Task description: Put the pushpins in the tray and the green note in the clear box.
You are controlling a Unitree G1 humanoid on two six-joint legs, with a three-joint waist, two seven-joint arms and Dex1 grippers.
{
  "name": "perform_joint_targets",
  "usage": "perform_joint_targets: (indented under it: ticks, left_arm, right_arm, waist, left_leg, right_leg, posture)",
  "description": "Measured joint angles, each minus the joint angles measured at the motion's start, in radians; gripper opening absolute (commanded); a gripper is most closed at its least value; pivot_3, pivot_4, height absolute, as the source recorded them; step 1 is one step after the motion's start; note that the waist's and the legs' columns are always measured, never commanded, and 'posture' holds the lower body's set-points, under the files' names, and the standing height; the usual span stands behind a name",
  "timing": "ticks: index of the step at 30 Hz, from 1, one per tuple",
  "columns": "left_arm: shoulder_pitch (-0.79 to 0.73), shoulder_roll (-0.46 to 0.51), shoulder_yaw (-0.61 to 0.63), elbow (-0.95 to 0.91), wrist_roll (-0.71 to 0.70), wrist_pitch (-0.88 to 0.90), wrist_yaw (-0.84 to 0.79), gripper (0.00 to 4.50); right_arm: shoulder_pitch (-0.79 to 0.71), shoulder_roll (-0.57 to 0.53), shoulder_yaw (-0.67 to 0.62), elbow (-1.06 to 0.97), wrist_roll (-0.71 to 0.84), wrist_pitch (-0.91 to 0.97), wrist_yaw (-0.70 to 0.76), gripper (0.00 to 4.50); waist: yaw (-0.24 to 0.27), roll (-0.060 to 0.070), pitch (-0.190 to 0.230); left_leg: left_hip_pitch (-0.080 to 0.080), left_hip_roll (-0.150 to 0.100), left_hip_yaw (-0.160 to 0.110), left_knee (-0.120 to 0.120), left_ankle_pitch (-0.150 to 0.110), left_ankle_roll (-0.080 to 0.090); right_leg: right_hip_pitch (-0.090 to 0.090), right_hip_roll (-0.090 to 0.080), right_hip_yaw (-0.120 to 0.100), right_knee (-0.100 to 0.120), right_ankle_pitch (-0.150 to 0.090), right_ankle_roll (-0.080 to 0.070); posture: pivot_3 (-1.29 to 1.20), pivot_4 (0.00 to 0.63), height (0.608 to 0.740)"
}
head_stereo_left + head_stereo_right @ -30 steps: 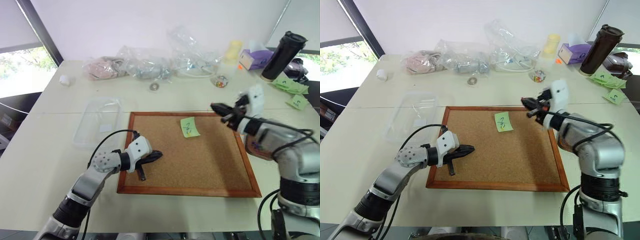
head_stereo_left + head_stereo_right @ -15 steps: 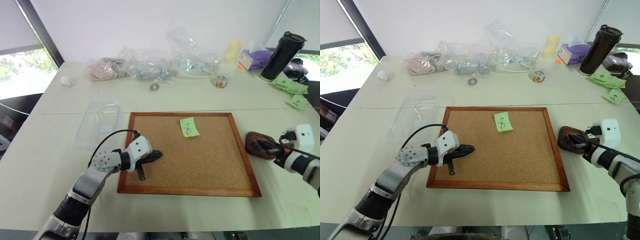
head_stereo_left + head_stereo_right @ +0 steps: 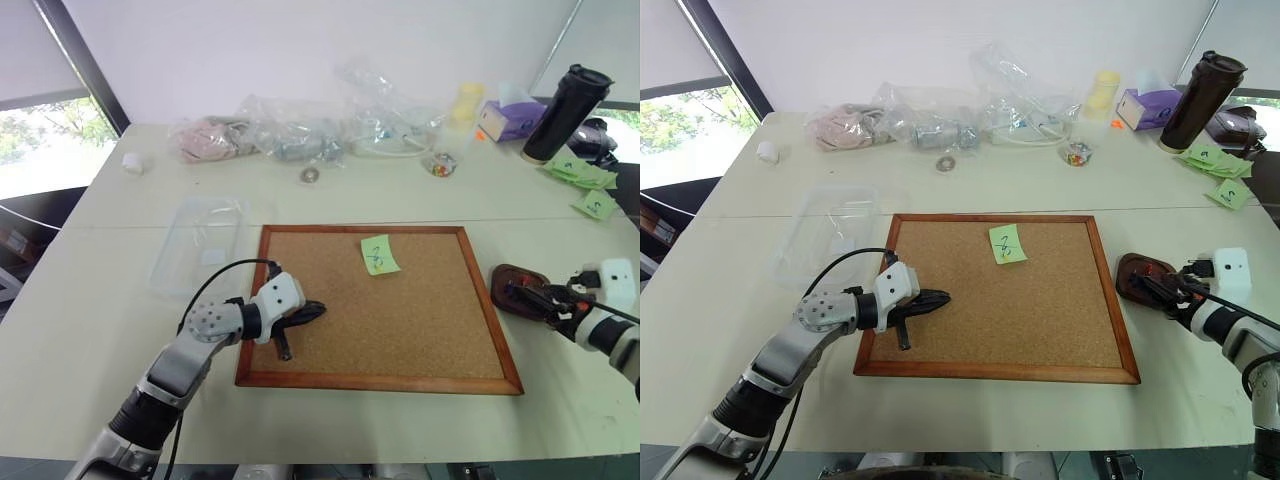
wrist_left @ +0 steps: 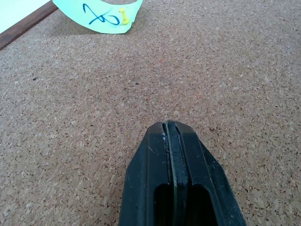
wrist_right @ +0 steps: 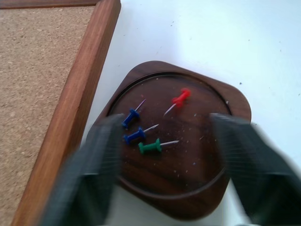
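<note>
I see my right gripper (image 5: 164,155) spread wide over the tray (image 5: 188,197), four pushpins (image 5: 141,134) inside; left gripper (image 4: 170,136) closed, empty.

Bright even daylight, window glare at far left, soft shadows, right hand (image 5: 164,155) fingers motion-blurred

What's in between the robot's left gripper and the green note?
Only bare cork board. In the left wrist view the shut left gripper points across plain cork toward the green note, which a yellow pin holds on the board.
</note>
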Motion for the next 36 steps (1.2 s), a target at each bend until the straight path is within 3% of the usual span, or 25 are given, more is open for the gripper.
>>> perform_joint_targets:
  ticks: [7, 10, 17, 24, 32, 35, 36]
  left_arm:
    - [0.001, 0.0, 0.0, -0.002, 0.004, 0.0, 0.0, 0.0]
    - [0.003, 0.003, 0.003, -0.002, 0.004, 0.0, 0.0, 0.0]
    - [0.0, 0.0, -0.001, 0.001, 0.005, -0.002, -0.002, 0.0]
    - [0.003, 0.001, 0.001, -0.004, 0.006, -0.002, 0.0, 0.0]
    - [0.017, 0.001, 0.003, -0.02, 0.012, 0.001, 0.013, 0.0]
    - [0.02, 0.001, 0.003, -0.027, 0.012, 0.005, 0.02, 0.0]
    - [0.021, 0.001, 0.002, -0.029, 0.012, 0.007, 0.022, 0.0]
  right_arm:
    - [-0.006, 0.0, 0.004, 0.0, 0.027, 0.011, 0.008, 4.41]
    - [-0.02, 0.0, 0.021, -0.128, 0.096, 0.067, 0.032, 4.41]
    - [-0.169, 0.095, 0.271, -0.333, 0.123, 0.116, -0.046, 4.41]
    - [-0.277, 0.214, 0.53, -0.252, -0.021, 0.05, -0.11, 4.41]
    - [-0.302, 0.265, 0.572, -0.138, -0.102, -0.022, -0.112, 4.41]
    - [-0.31, 0.275, 0.584, -0.107, -0.126, -0.045, -0.112, 3.6]
    - [-0.31, 0.275, 0.586, -0.101, -0.13, -0.048, -0.111, 3.14]
  waist:
    - [0.0, 0.0, 0.0]
    - [-0.001, 0.003, -0.001]
    - [0.0, 0.0, -0.002]
    - [-0.001, 0.0, -0.002]
    - [-0.003, 0.0, -0.002]
    - [-0.003, 0.0, -0.002]
    - [-0.003, 0.0, -0.002]
  left_leg:
    - [0.0, 0.0, 0.0, 0.0, 0.0, 0.0]
    - [0.0, 0.0, 0.0, 0.0, 0.0, 0.0]
    - [0.001, 0.0, -0.002, 0.0, 0.0, 0.0]
    - [0.0, 0.0, -0.002, 0.0, 0.0, 0.0]
    - [0.0, 0.0, -0.002, -0.001, 0.0, 0.0]
    - [0.0, 0.0, -0.002, -0.001, 0.0, 0.0]
    - [0.0, 0.0, -0.002, -0.001, 0.0, 0.0]
  right_leg:
    - [0.0, 0.0, 0.0, 0.0, 0.0, 0.0]
    - [0.0, 0.0, 0.0, 0.0, 0.0, 0.0]
    - [0.001, 0.0, -0.001, -0.001, 0.0, 0.0]
    - [0.0, 0.0, -0.001, 0.0, 0.0, 0.0]
    - [-0.001, 0.0, -0.001, 0.0, 0.0, 0.0]
    - [-0.001, 0.0, -0.001, 0.0, 0.0, 0.0]
    - [-0.001, 0.0, -0.001, 0.0, 0.0, 0.0]
  posture:
    - [0.0, 0.15, 0.74]
    - [0.0, 0.15, 0.74]
    - [0.0, 0.15, 0.74]
    - [0.0, 0.15, 0.74]
    - [0.0, 0.15, 0.74]
    - [0.0, 0.15, 0.74]
    - [0.0, 0.15, 0.74]
